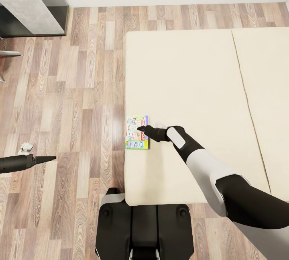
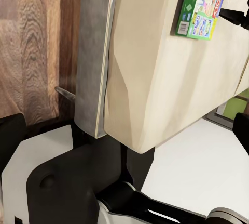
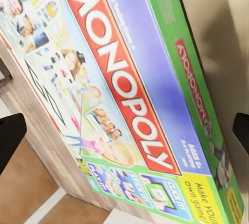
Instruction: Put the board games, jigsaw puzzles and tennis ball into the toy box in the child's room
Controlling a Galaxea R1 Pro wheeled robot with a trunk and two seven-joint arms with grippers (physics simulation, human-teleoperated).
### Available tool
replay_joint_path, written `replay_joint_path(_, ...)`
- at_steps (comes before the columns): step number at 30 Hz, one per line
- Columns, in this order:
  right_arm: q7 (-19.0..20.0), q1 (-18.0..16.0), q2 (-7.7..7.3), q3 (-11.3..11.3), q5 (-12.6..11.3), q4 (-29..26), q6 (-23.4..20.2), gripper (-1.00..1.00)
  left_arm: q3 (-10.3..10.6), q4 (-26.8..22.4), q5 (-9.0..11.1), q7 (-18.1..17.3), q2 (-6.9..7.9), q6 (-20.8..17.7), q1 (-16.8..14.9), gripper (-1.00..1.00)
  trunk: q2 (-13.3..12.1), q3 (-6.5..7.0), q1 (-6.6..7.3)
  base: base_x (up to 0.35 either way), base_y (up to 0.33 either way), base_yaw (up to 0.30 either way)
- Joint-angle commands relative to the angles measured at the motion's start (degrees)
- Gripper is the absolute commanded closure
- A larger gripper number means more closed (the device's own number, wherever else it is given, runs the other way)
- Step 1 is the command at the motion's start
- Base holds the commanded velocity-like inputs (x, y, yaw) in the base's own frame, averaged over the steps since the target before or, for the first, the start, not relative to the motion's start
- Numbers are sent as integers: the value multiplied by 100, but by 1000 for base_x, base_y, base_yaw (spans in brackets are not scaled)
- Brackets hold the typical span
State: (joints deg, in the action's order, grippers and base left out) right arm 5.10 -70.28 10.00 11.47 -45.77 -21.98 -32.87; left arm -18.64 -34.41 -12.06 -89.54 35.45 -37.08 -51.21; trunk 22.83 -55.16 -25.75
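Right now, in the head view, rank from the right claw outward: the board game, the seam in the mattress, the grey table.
1. Board game: under the right claw, at the bed's near-left edge.
2. Mattress seam: to the right, across the bed.
3. Grey table: far upper-left corner, across the floor.

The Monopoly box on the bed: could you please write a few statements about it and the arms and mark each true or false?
1. The Monopoly box lies near the bed's edge. True.
2. The right gripper is over the box. True.
3. The box stands upright. False: it lies flat.
4. The left gripper is over the bed. False: it is over the floor.
5. The box has a green edge. True.
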Motion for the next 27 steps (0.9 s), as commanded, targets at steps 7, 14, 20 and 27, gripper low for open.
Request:
replay_joint_path(7, 5, -3, 0, 51, 41, 1, 25, -100, -25, -4, -63, -46, -3, -62, -3, -100, 9, -6, -3, 0, 0, 0)
replay_joint_path(14, -17, -3, 0, 57, 45, 1, 45, -100, -25, -4, -64, -46, -3, -59, -3, -100, 9, -6, -3, 0, 0, 0)
replay_joint_path(20, -18, -3, 0, 59, 42, 1, 187, -100, -25, -4, -63, -46, -3, -60, -3, -100, 9, -6, -3, 0, 0, 0)
replay_joint_path(27, -18, -3, 0, 64, 42, 1, 208, -100, -25, -4, -67, -46, -3, -62, -3, -100, 9, -6, -3, 0, 1, 0)
